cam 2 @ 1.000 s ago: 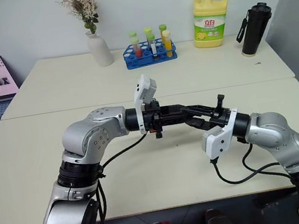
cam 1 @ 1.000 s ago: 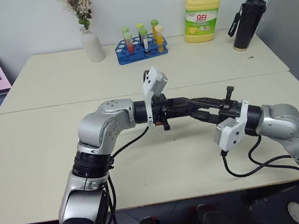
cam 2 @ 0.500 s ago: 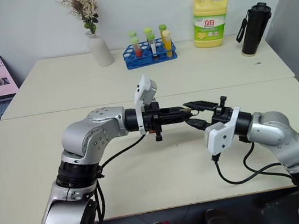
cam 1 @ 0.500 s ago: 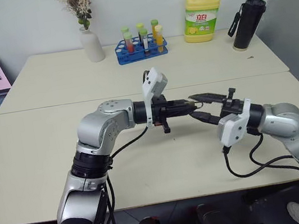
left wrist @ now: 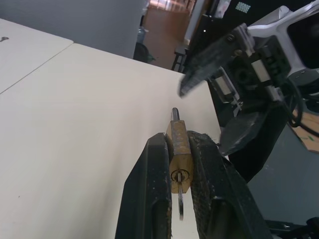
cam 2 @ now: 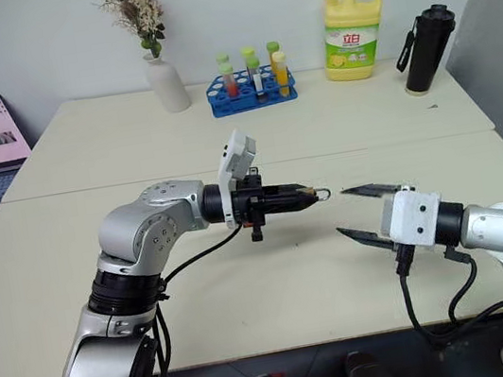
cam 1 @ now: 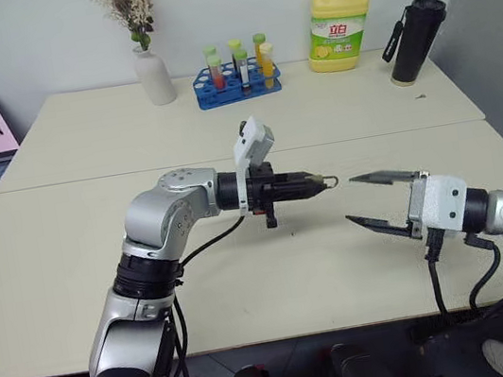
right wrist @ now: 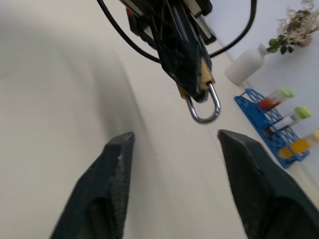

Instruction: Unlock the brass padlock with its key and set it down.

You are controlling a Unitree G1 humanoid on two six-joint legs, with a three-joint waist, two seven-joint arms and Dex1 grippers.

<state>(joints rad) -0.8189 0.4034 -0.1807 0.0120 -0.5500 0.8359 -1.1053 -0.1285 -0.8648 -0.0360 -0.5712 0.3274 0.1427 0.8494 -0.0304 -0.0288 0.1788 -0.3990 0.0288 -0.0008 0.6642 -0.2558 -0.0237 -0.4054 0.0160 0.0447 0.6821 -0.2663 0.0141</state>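
The left hand [cam 1: 313, 183] is clamped tight on the brass padlock [left wrist: 179, 149], holding it in the air above the middle of the table [cam 1: 69, 246], nearer the front edge than the back. The silver shackle [right wrist: 204, 107] sticks out past the fingertips toward the right hand [cam 1: 375, 198]; the keyhole end faces back along the left fingers [left wrist: 149, 199], with something thin and metal hanging just beneath it, possibly a key or ring, though I cannot tell which. The right hand stands apart from the padlock, its two fingers [right wrist: 112, 169] spread wide and holding nothing. Whether the shackle is already freed cannot be made out.

The step in hand looks like the unlocking itself, or the check that follows it, with the setting-down not yet done. Next, the right hand probably needs to come in line with the shackle, pinch it and pull, while the left hand keeps the body steady. The shackle is thin and easily missed.
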